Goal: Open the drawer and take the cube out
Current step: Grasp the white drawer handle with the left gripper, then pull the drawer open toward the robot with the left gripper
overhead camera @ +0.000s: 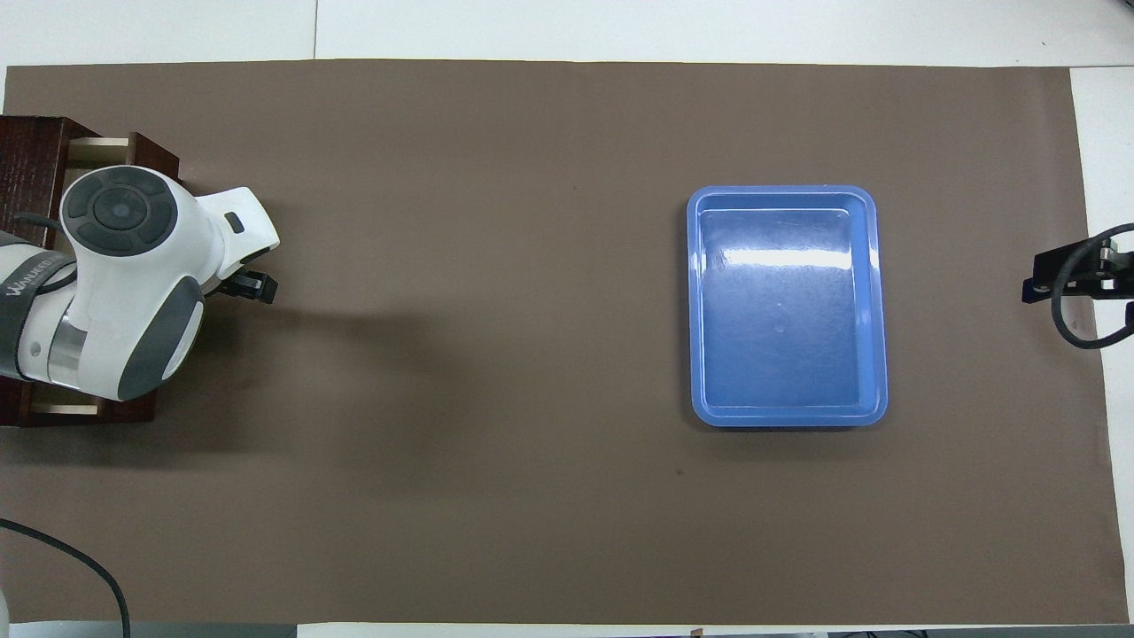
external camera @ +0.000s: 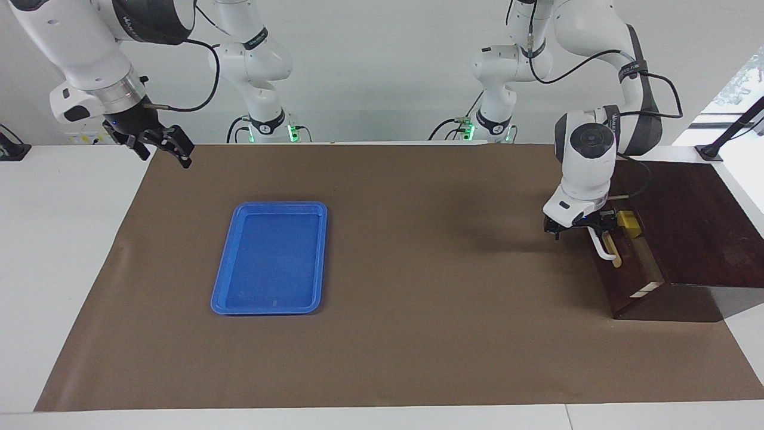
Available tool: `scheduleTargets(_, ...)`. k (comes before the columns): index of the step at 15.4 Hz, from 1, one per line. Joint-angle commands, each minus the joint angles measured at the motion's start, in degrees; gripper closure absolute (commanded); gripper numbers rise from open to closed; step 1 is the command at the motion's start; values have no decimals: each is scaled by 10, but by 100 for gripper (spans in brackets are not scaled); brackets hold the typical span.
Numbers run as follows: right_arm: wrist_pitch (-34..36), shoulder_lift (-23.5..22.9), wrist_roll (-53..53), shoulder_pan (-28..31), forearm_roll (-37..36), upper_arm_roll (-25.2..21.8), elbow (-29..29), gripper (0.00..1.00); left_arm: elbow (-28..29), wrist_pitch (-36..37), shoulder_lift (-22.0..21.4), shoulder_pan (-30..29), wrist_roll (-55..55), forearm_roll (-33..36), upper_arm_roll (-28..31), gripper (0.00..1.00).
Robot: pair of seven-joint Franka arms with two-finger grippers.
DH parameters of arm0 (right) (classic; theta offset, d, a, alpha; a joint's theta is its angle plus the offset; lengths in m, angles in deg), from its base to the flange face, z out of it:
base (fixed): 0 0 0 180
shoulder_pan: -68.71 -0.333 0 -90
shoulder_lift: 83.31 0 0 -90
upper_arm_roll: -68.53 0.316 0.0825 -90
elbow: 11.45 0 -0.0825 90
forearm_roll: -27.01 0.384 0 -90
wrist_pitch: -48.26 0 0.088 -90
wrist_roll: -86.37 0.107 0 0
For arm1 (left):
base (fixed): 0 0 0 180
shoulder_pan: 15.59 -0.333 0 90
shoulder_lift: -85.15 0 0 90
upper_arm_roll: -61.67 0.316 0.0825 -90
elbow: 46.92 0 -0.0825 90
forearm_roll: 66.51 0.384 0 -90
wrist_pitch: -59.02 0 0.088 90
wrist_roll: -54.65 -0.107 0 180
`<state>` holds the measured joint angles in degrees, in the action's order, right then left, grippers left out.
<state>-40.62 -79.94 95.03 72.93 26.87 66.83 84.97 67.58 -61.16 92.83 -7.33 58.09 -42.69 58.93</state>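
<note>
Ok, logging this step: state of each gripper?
Left gripper: at the handle of the drawer, grip cannot be told.
Right gripper: open, empty, waiting.

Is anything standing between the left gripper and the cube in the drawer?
The drawer's front panel does. The drawer is pulled partly out, and the yellow cube lies uncovered inside. The left gripper is at the white handle, beside the cube.

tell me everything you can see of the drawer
The drawer is dark brown wood with a white bar handle on a tan strip. It stands partly pulled out of its dark wooden box at the left arm's end of the table, showing a pale inside with a yellow cube. The left gripper is at the handle.
</note>
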Motion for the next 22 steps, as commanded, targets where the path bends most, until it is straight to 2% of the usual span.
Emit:
scheduleTargets(1, -22, 19, 7, 8, 14, 6, 29, 0, 8, 14, -13, 27, 9, 4, 3, 0)
scheduleTargets(5, -24, 16, 30, 4, 15, 6, 32, 0, 5, 17, -12, 40, 9, -12, 3, 0)
scheduleTargets(9, -46, 19, 76, 2, 53, 6, 53, 0, 3, 20, -12, 47, 9, -12, 3, 0)
scheduleTargets(22, -52, 19, 83, 0, 54, 10, 58, 0, -1, 28, -12, 61, 7, -12, 4, 0)
